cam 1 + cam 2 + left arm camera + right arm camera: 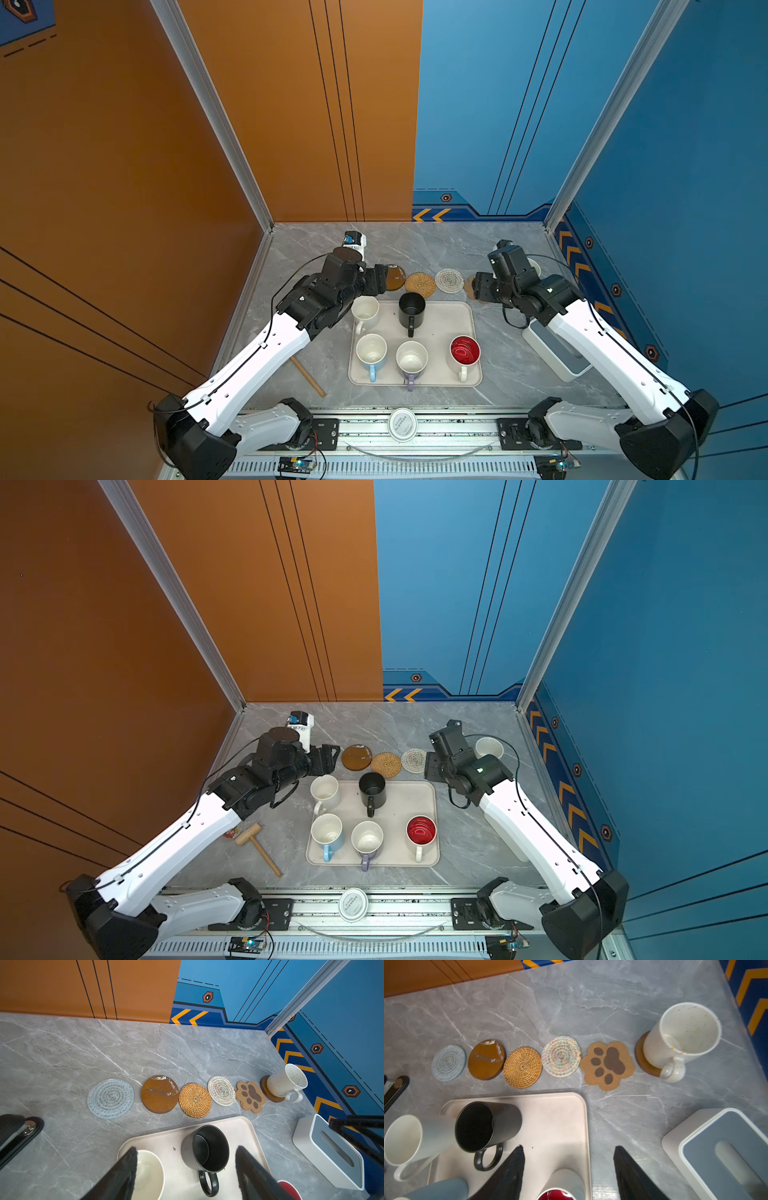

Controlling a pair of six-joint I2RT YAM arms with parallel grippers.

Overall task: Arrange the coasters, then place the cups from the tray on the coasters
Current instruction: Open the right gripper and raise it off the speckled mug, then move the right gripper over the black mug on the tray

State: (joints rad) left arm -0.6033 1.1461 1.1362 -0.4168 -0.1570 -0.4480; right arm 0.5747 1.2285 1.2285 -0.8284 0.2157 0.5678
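Observation:
Six coasters lie in a row behind the tray (pixel 449 324): grey-blue (pixel 110 1098), brown disc (pixel 159 1094), rattan (pixel 195 1099), whitish woven (pixel 221 1090), paw-shaped (pixel 250 1096), and a dark brown disc (pixel 270 1096) under the speckled cream cup (pixel 286 1082). On the tray stand the white (pixel 365 311), black (pixel 411 309), light blue (pixel 371 353), lavender (pixel 411 359) and red-inside (pixel 464 351) cups. My left gripper (pixel 186 1150) hangs open above the tray's far left corner. My right gripper (pixel 569 1148) is open over the tray's far right edge, holding nothing.
A white-and-grey box holder (pixel 552 353) sits right of the tray, partly under my right arm. A wooden mallet (pixel 257 845) lies left of the tray. A round white lid (pixel 402 424) rests on the front rail. A white device (pixel 355 241) is mounted on my left wrist.

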